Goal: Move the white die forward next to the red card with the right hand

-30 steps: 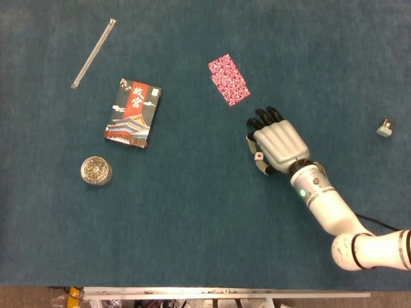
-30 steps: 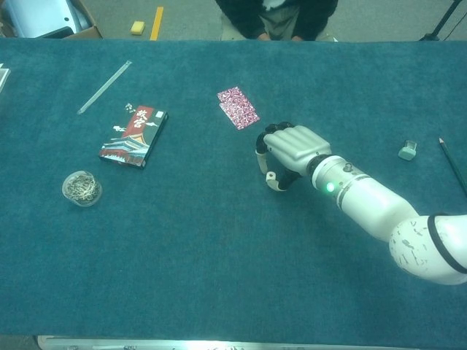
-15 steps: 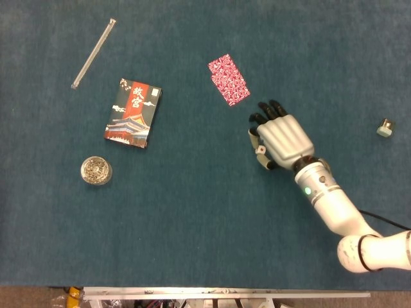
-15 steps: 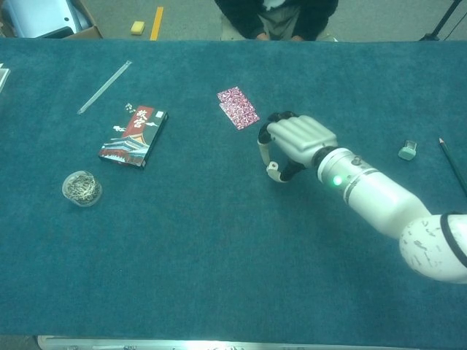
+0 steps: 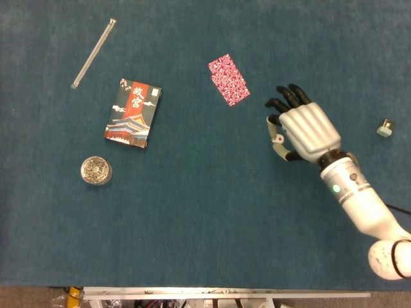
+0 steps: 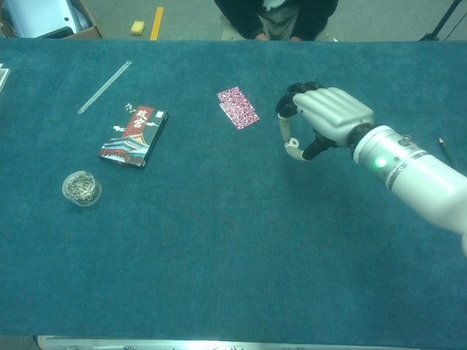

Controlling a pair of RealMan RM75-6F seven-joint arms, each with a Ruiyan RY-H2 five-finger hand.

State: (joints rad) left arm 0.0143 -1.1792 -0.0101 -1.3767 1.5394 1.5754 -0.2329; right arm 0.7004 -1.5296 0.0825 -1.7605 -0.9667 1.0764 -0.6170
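The red patterned card (image 5: pixel 228 79) (image 6: pixel 238 107) lies flat on the blue cloth at the centre back. My right hand (image 5: pixel 305 128) (image 6: pixel 328 117) hovers to the card's right and a little nearer, palm down with fingers curled. A small white die (image 5: pixel 279 138) (image 6: pixel 292 143) is pinched between its thumb and a finger, off the cloth. The hand's back does not hide the die. My left hand shows in neither view.
A dark card box (image 5: pixel 133 113) lies at the left, a clear rod (image 5: pixel 94 52) behind it and a round jar of clips (image 5: pixel 96 171) in front of it. A small grey-white piece (image 5: pixel 384 127) sits at the far right. A person (image 6: pixel 277 18) stands behind the table's far edge.
My right hand, still holding the die, has risen from the cloth and moved right and slightly forward, away from the spot just below the card.
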